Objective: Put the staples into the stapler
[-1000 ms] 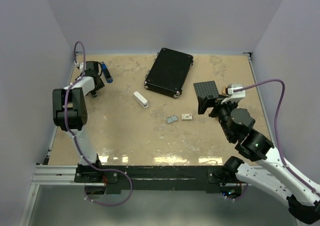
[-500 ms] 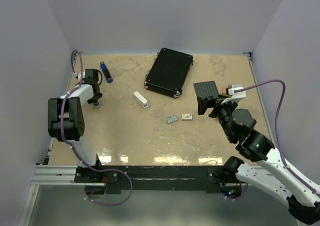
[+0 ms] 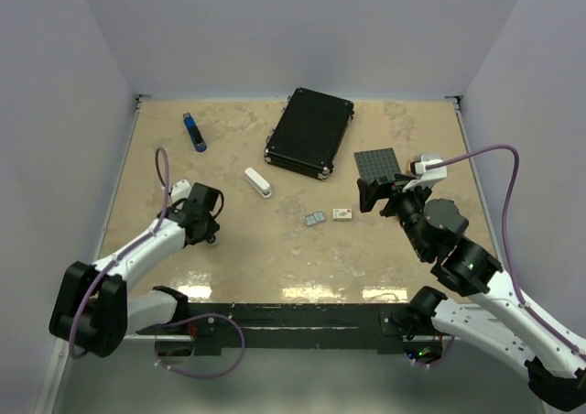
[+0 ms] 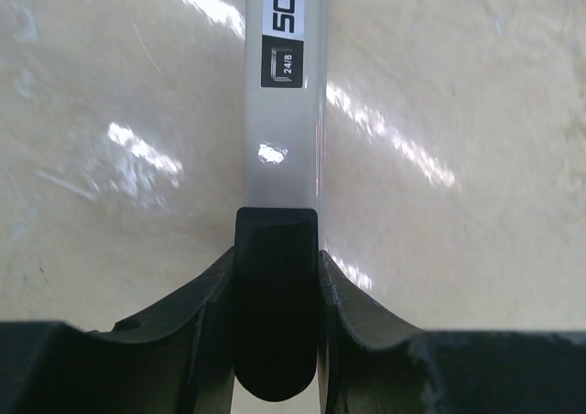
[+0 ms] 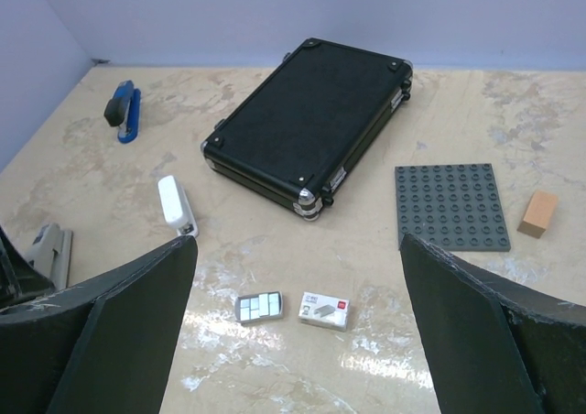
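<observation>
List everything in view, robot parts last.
black case: 1, black, far centre
blue stapler: 1, blue, far left
white stapler: 1, white, left of case
grey stapler: 1, grey, in left gripper
staples box: 1, white, centre
small pack: 1, grey, left of box
baseplate: 1, dark grey, right
cube: 1, orange-brown, beside baseplate
left gripper: black, closed on grey stapler
right gripper: black, open

Lighting and picture quality: bright, even, from overhead.
White glare streaks on the glossy table (image 3: 275, 249), strongest at lower centre of the top view; one glare spot on the grey stapler (image 4: 279, 112); shadows faint; lower corners of both wrist views dark and soft-focused.
</observation>
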